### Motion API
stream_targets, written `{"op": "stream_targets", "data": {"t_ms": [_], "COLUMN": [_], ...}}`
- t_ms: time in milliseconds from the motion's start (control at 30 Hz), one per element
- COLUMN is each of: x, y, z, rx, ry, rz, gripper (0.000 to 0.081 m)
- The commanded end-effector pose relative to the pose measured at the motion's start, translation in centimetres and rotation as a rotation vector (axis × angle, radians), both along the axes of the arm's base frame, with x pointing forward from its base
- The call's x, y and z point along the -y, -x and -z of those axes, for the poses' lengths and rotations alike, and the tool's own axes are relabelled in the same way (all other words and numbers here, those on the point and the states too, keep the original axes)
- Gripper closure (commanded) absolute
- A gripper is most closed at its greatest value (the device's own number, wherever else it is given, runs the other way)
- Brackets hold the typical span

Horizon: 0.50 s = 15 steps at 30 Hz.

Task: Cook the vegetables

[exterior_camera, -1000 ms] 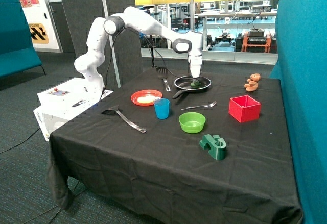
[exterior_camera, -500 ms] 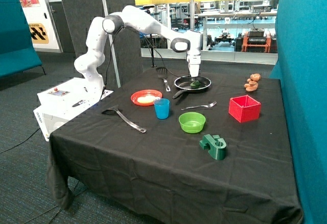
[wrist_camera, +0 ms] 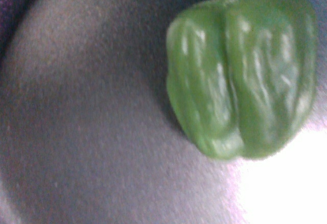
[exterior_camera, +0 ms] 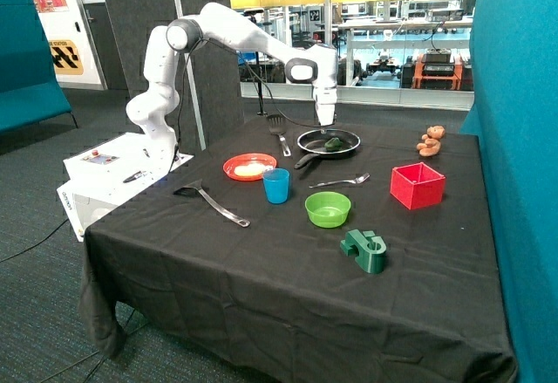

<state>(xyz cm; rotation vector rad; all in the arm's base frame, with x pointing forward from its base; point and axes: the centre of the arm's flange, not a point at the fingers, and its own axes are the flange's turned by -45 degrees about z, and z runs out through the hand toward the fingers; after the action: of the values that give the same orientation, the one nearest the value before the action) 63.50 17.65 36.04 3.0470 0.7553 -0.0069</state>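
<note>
The dark green lumpy vegetable (exterior_camera: 333,143), a toy pepper, lies in the black frying pan (exterior_camera: 312,144) at the back of the table. In the wrist view the pepper (wrist_camera: 242,76) lies free on the dark pan floor (wrist_camera: 92,132). The pale yellow vegetable (exterior_camera: 248,169) lies on the red plate (exterior_camera: 230,168) by the blue cup (exterior_camera: 276,186). My gripper (exterior_camera: 324,121) hangs just above the pan, clear of the pepper and holding nothing.
A black spatula (exterior_camera: 279,130) lies beside the pan and a fork (exterior_camera: 340,180) in front of it. A green bowl (exterior_camera: 328,208), red box (exterior_camera: 417,185), green block (exterior_camera: 364,251), brown teddy bear (exterior_camera: 429,141) and ladle (exterior_camera: 209,200) also stand on the table.
My gripper has risen from down in the pan at the pepper to a little above it. The pepper stays lying in the pan.
</note>
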Motion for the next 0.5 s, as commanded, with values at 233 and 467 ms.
{"op": "stream_targets", "data": {"t_ms": [233,467], "x": [2.4,3.1], "y": [2.4,3.7], "z": [-2.5,-3.1], "rx": [0.0037,0.0037], "ry": [-0.0033,-0.0033], "rz": [0.001,-0.008], "gripper": [0.0,0.0]}}
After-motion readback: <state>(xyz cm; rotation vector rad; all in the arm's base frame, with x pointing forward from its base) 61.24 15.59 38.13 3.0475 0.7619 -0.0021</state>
